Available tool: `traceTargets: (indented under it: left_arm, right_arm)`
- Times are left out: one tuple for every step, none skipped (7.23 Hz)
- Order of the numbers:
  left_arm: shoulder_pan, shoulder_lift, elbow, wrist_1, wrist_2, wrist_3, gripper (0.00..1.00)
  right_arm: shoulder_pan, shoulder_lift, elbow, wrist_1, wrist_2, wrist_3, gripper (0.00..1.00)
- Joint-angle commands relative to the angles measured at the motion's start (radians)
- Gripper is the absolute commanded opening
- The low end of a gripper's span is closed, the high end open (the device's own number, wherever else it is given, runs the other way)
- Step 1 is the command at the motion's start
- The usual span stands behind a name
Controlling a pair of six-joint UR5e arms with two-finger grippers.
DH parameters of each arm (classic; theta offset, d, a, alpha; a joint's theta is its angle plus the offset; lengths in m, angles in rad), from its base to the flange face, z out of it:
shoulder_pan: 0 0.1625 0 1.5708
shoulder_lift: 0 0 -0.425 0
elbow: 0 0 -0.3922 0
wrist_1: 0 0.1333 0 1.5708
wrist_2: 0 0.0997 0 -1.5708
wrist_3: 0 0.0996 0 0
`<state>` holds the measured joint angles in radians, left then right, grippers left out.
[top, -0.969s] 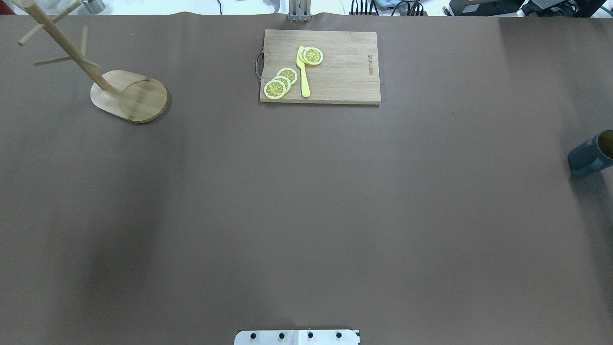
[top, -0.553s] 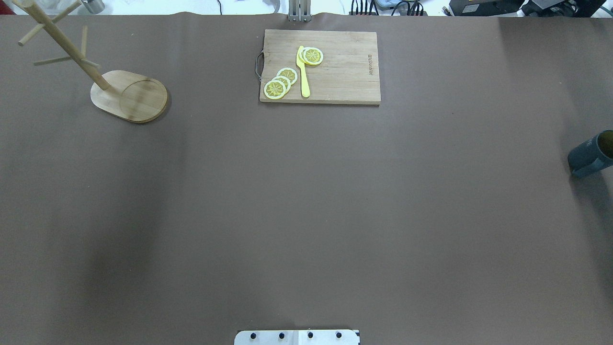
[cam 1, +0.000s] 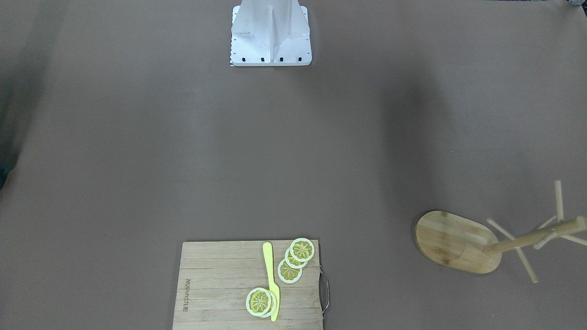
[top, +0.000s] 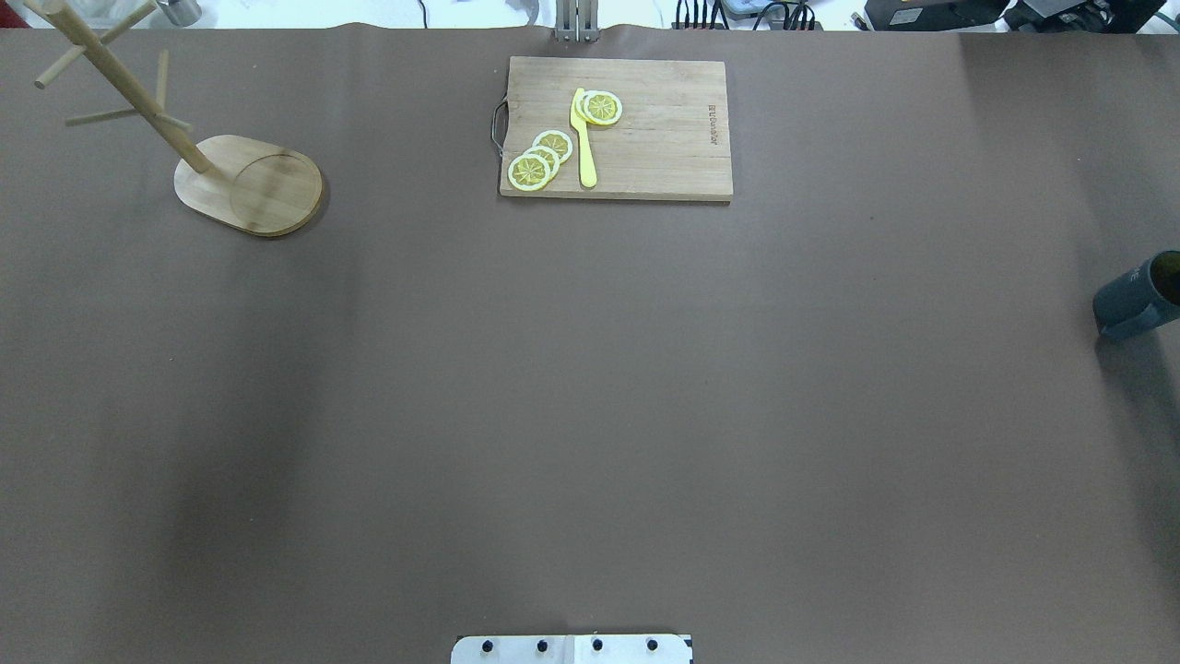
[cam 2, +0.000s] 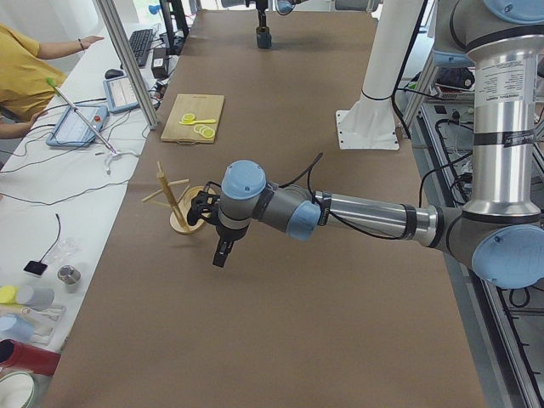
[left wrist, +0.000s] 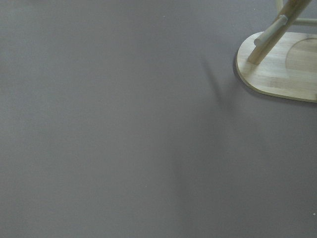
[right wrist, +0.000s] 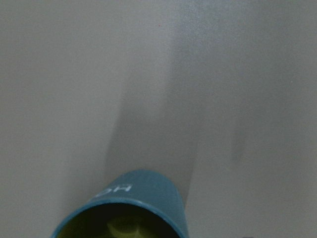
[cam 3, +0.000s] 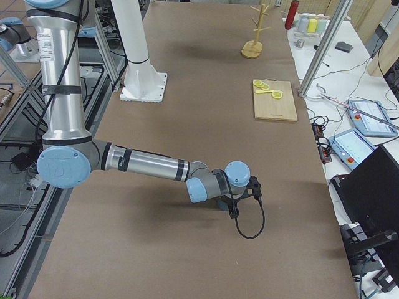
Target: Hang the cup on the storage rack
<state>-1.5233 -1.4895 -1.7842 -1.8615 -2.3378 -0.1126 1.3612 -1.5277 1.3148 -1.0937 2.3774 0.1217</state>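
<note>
The cup (top: 1138,301) stands on the brown table (top: 590,415) at its far right edge in the overhead view, well apart from the storage rack (top: 249,184), which stands upright near the far left corner with no cup on its pegs. In the right wrist view the cup (right wrist: 130,206) fills the bottom edge, its open mouth toward the camera, the yellow-green inside visible and the white lettering on the wall just below the rim. The right gripper (cam 3: 233,210) is directly over the cup; it appears in the side views only, so whether its jaws are apart, together or around the cup cannot be told. The left gripper (cam 2: 221,255) points down at the table just beside the rack base (cam 2: 183,223); its jaw state likewise cannot be told. A cutting board (top: 645,157) lies at the far centre of the table, carrying lemon slices (top: 540,159) and a yellow knife (top: 584,138)
</note>
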Motion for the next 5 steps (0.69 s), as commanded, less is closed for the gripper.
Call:
traceTargets:
  left_arm:
    - [-0.002, 0.0, -0.004, -0.001, -0.002, 0.001, 0.98]
    - [-0.002, 0.001, -0.004, -0.001, -0.002, 0.002, 0.98]
    - [-0.003, 0.003, -0.006, -0.001, -0.012, 0.002, 0.98]
    - [-0.003, 0.015, -0.004, -0.007, -0.052, 0.002, 0.98]
    - [-0.003, 0.02, -0.004, -0.033, -0.054, -0.001, 0.98]
  right_arm:
    - [-0.008, 0.018, -0.031, -0.002, 0.005, 0.016, 0.0]
    - [-0.008, 0.018, -0.029, -0.002, 0.006, 0.035, 0.0]
    - [-0.008, 0.018, -0.016, -0.002, 0.022, 0.044, 0.0]
    - [-0.005, 0.024, 0.01, 0.0, 0.067, 0.067, 0.0]
    - [-0.004, 0.023, 0.108, -0.014, 0.089, 0.15, 0.0]
